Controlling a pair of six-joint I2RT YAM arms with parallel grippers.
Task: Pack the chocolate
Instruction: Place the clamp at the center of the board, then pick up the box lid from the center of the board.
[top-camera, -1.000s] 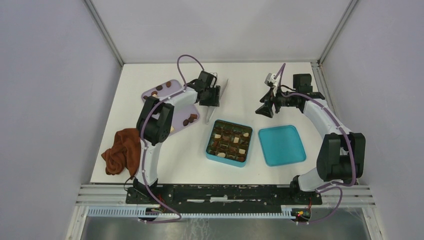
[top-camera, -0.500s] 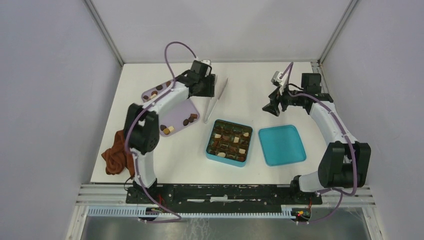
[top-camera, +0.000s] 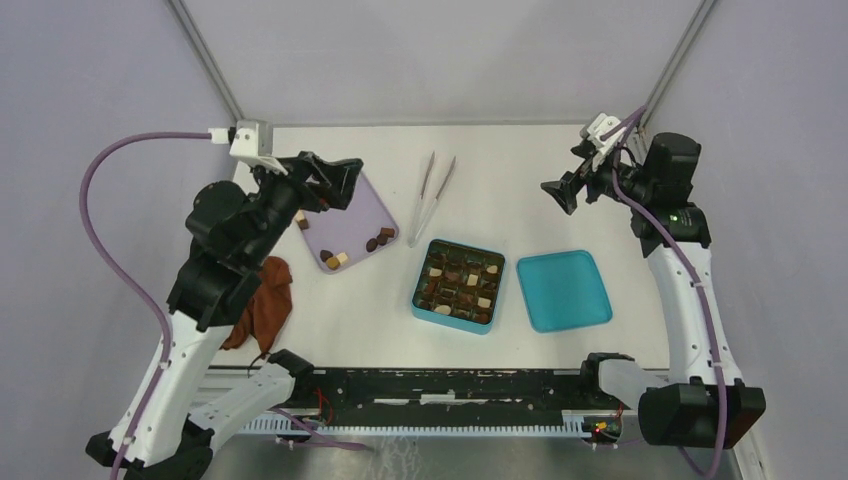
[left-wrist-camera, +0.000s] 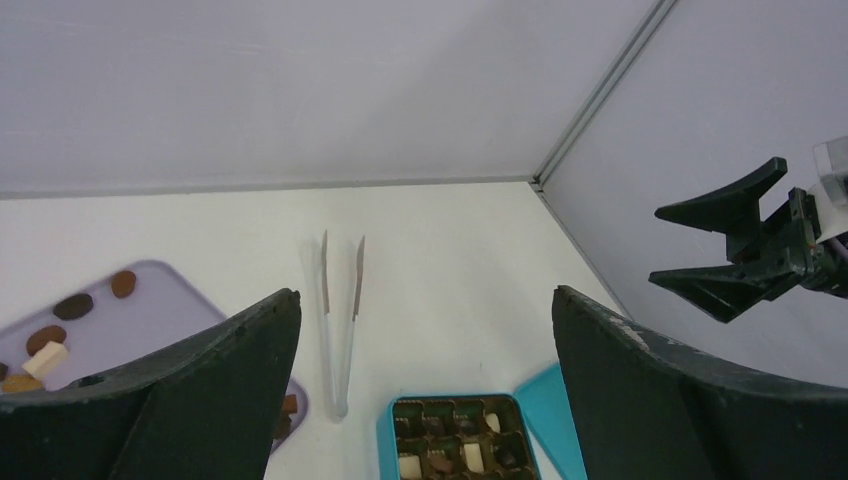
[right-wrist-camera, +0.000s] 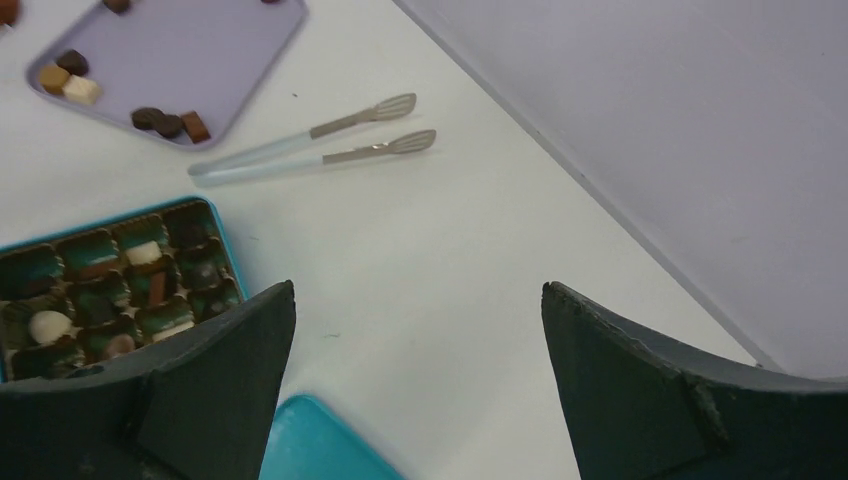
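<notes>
Two grippers: left gripper (left-wrist-camera: 424, 320) and right gripper (right-wrist-camera: 418, 310), each with fingers spread wide, holding nothing. One tray (right-wrist-camera: 200, 50) carries loose chocolate (right-wrist-camera: 148, 118): six pieces in two groups of three at one end, others farther back, partly hidden. More pieces sit in cells of one box (top-camera: 416, 290). One lid (top-camera: 563, 290) lies just beside it. One tongs (top-camera: 428, 200), one cloth (top-camera: 265, 305)

From my station I count one flat lilac plastic tray (top-camera: 366, 204), one square teal box with gridded cells (top-camera: 463, 244), one flat teal lid (top-camera: 563, 290), one pair of slim metal tongs (top-camera: 428, 196) and one crumpled reddish-brown cloth (top-camera: 268, 302). Of the small brown, tan and cream chocolate pieces (right-wrist-camera: 148, 117) loose on the tray, six show clearly and two are cut off at the edge. There are two black claws, the left claw (top-camera: 340, 182) and the right claw (top-camera: 563, 193).
</notes>
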